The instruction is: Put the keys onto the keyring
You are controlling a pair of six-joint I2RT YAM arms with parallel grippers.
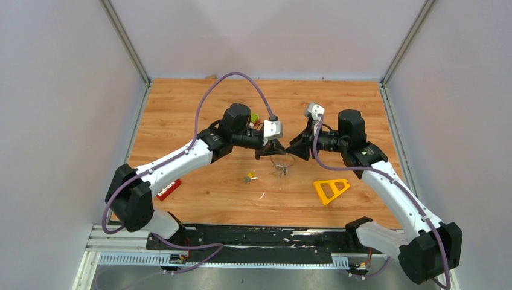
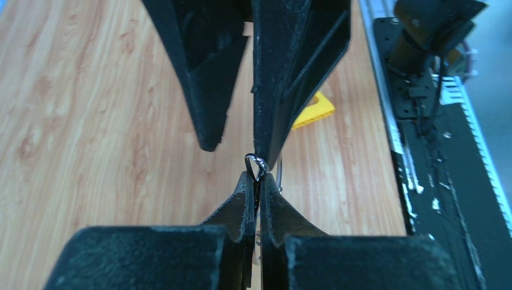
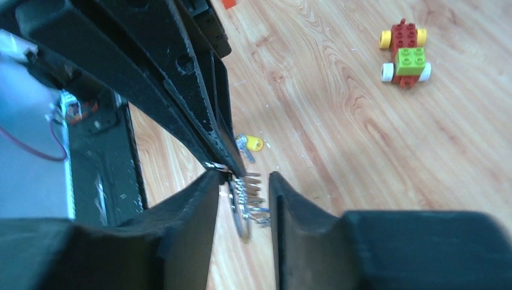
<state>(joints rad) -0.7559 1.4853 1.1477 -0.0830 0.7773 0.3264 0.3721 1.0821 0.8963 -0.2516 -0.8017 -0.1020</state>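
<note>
Black fingers of the left gripper (image 2: 256,181) fill the bottom of the left wrist view, pressed together and pinching the thin wire of the keyring (image 2: 256,164), whose loop pokes out just past their tips. Opposite them, at 12 o'clock in that view, the two fingers of the right gripper (image 3: 244,184) come down spread apart, one on each side of the ring. The right wrist view shows the gap plainly. The ring stands edge-on between the spread fingers, and a small bunch of silver keys (image 3: 252,181) hangs on it there, clear of the table (image 1: 199,121).

From above, the two grippers meet tip to tip at the middle of the wooden table, the left arm reaching in from 8 o'clock and the right from 4 o'clock. The ring dangles just under the meeting point. A loose key with a yellow tag (image 1: 249,177) lies flat on the wood at 7 o'clock from the ring, near but apart. A yellow triangle (image 1: 331,189) lies at 4 o'clock, and a red block (image 1: 169,189) well off at 8 o'clock beside the left arm. A toy car (image 3: 406,57) of red, green and yellow bricks sits at 11 o'clock, partly hidden behind the left wrist.
</note>
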